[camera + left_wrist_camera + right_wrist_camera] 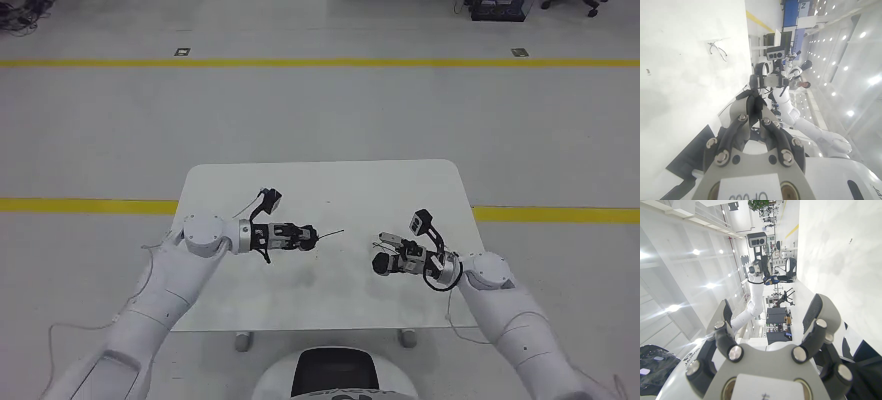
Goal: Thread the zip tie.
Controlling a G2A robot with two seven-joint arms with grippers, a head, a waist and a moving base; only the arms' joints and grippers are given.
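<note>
Zip tie [331, 235]: in the top view it is a thin black strip sticking out of the left hand [310, 237] above the white bench [330, 185], pointing toward the right hand [378, 252], which is apart from it.

In the left wrist view the left hand [754, 98] is clenched, its 2 fingers [750, 106] pressed together on the black zip tie [743, 95].

In the right wrist view the right hand [770, 309] is released, its 2 fingers [813, 308] spread wide with nothing between them.
</note>
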